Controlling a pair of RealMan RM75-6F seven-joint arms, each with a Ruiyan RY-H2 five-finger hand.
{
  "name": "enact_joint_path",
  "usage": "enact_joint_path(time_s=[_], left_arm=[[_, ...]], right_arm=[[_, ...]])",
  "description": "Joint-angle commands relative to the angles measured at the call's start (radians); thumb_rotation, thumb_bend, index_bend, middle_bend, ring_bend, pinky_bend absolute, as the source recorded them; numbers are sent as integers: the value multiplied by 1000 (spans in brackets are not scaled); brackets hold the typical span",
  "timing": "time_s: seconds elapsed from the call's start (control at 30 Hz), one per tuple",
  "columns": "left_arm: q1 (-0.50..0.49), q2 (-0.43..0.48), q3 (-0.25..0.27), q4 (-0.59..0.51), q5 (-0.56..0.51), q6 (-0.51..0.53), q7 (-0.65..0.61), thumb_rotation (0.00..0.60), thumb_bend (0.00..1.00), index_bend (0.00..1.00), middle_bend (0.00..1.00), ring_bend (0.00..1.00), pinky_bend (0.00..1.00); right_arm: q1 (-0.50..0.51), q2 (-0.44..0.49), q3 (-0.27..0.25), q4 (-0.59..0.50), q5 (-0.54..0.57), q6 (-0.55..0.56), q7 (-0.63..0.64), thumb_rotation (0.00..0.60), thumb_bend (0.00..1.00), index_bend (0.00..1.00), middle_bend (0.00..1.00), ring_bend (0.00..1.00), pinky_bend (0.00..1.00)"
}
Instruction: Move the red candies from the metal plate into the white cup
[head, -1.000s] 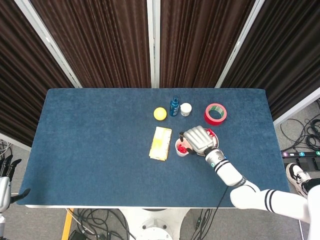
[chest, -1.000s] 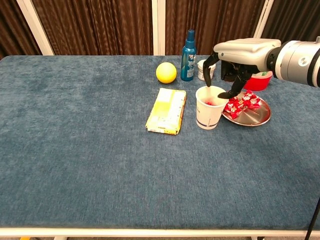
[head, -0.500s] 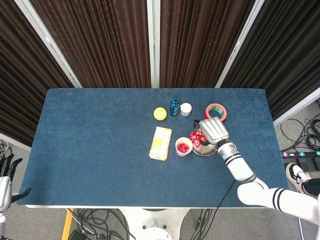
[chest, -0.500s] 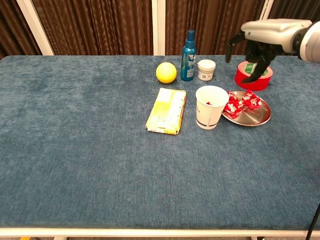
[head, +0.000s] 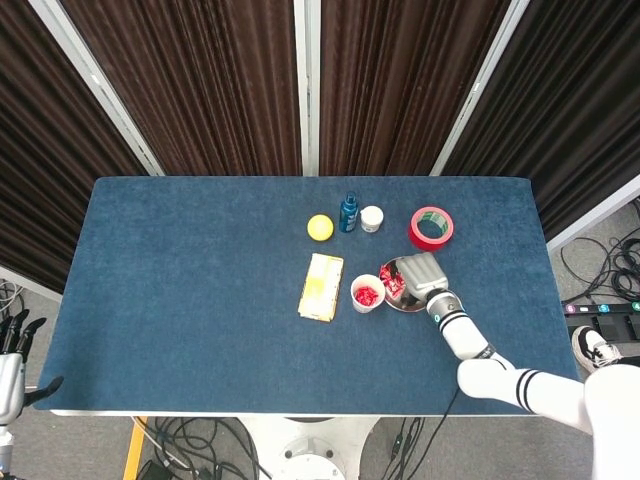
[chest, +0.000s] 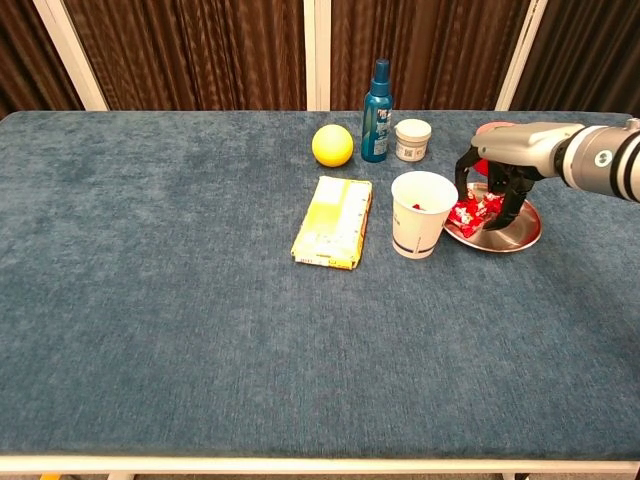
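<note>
While my right hand (chest: 497, 172) is lowered with fingers partly closed among the red candies (chest: 476, 208) on the metal plate (chest: 520, 235), the white cup (chest: 420, 213) stands just beside it, toward my left.

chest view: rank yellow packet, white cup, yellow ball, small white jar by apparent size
1. yellow packet
2. white cup
3. yellow ball
4. small white jar
The ball and jar sit farther back, so their true sizes are less certain.
</note>
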Motion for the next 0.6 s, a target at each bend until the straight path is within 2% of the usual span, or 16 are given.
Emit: enact_joint_path(time_s=[0.03, 0.6], left_arm=[[1, 0, -1, 1, -2, 1, -2, 600, 0, 224, 169, 91, 163], [5, -1, 2, 9, -6, -5, -10, 600, 0, 224, 169, 91, 163]], right_arm=[[12, -14, -4, 22, 21, -9, -13, 600, 138, 418, 962, 927, 1000], [47, -51, -19, 54, 67, -21, -42, 600, 141, 446, 960, 927, 1000]])
